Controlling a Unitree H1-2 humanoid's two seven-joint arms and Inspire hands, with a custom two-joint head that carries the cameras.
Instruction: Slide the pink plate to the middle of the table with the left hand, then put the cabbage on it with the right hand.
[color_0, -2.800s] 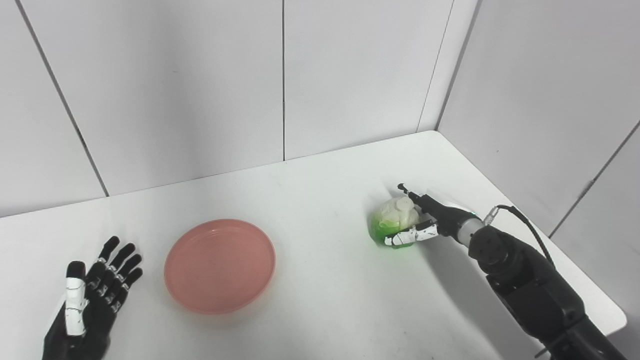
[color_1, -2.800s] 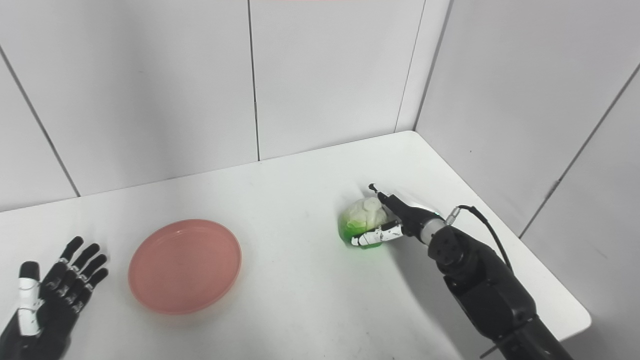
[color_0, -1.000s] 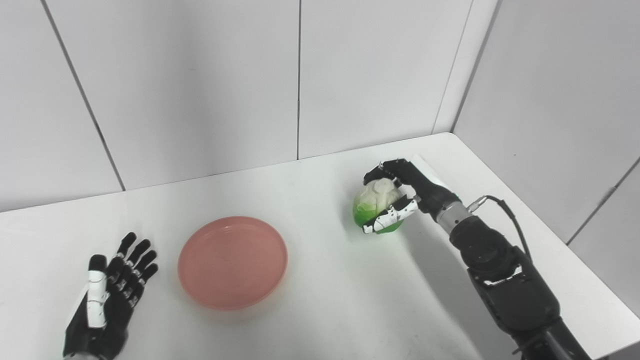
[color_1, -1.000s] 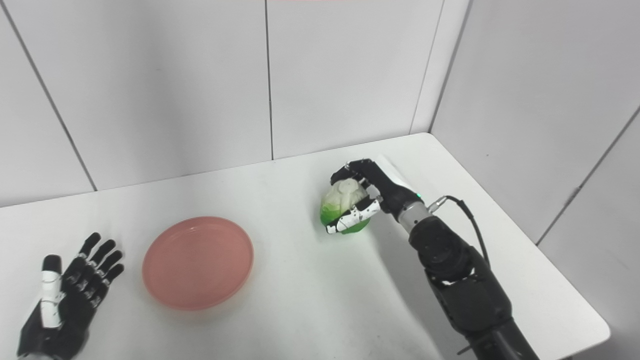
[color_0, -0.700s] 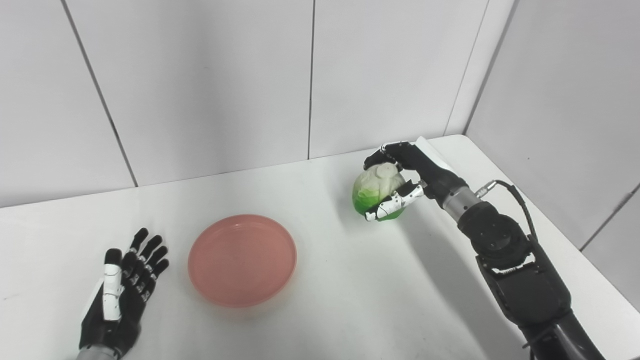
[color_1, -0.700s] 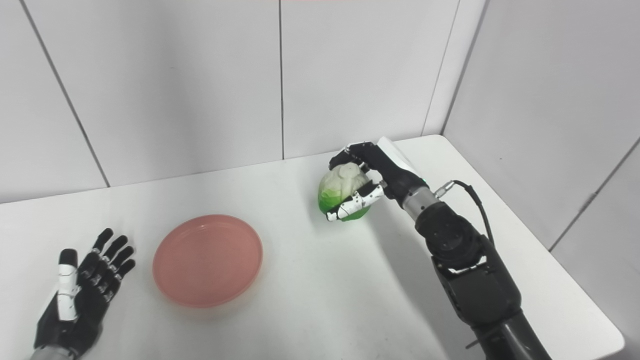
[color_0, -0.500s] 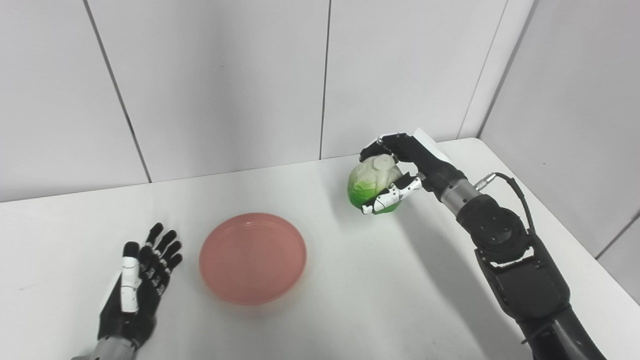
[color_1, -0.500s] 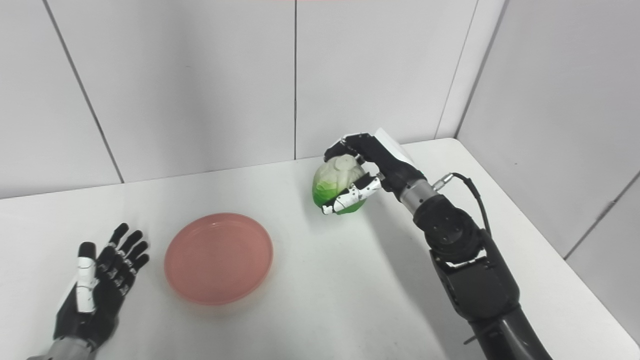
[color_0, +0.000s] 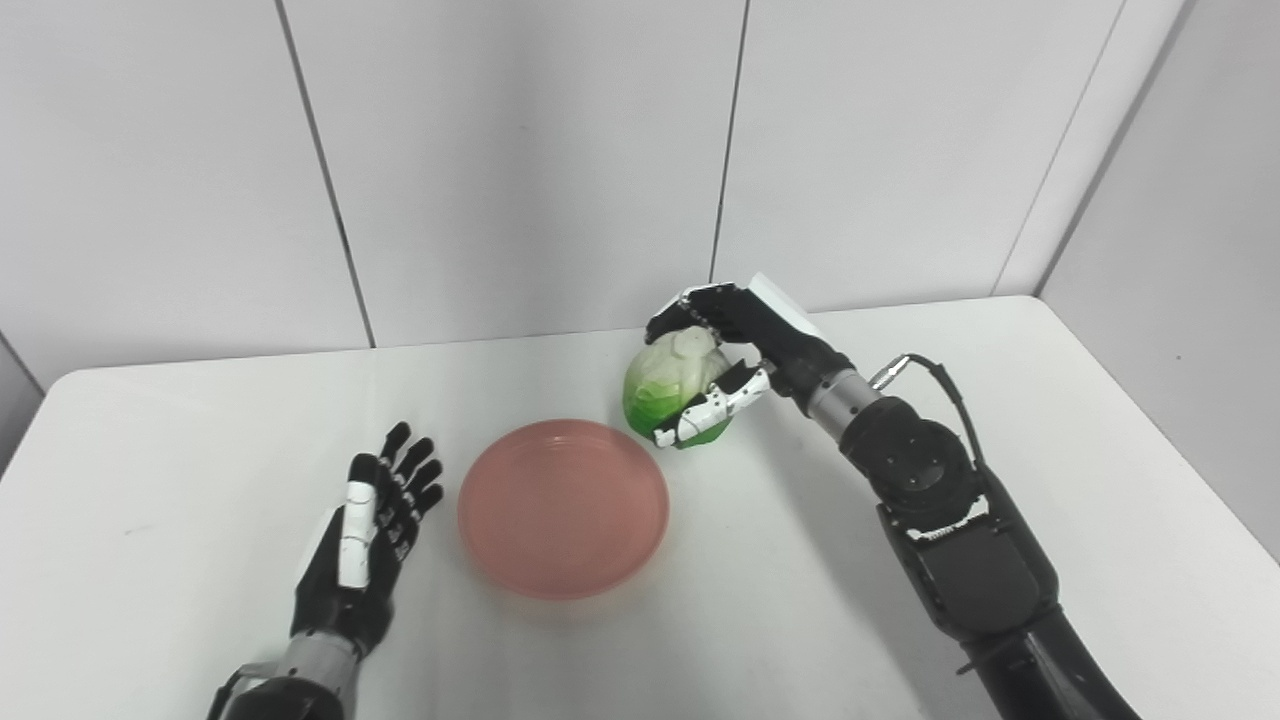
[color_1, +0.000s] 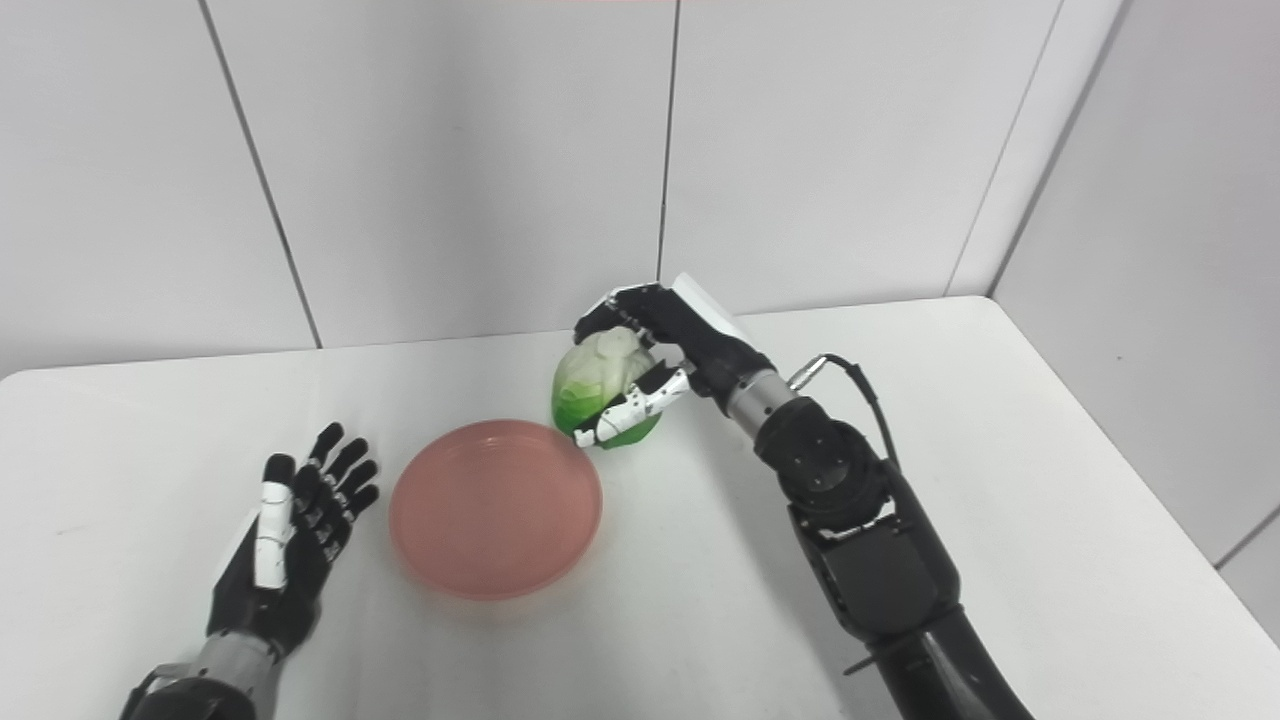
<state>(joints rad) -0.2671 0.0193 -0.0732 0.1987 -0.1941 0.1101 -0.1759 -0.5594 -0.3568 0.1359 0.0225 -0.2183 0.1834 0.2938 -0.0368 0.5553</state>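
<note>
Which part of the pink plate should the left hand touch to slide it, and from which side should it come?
Probably the pink plate at its left rim, approached from the left: the open left hand lies flat right beside that edge, and the low raised rim gives the fingers something to push.

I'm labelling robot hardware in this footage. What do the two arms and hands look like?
Both hands are black with jointed fingers and a white-shelled thumb: the left hand and the right hand, which also has a white plate on its back. The right arm is bulky black with a silver wrist cuff and a thin black cable looping off a metal plug. The left wrist is grey.
</note>
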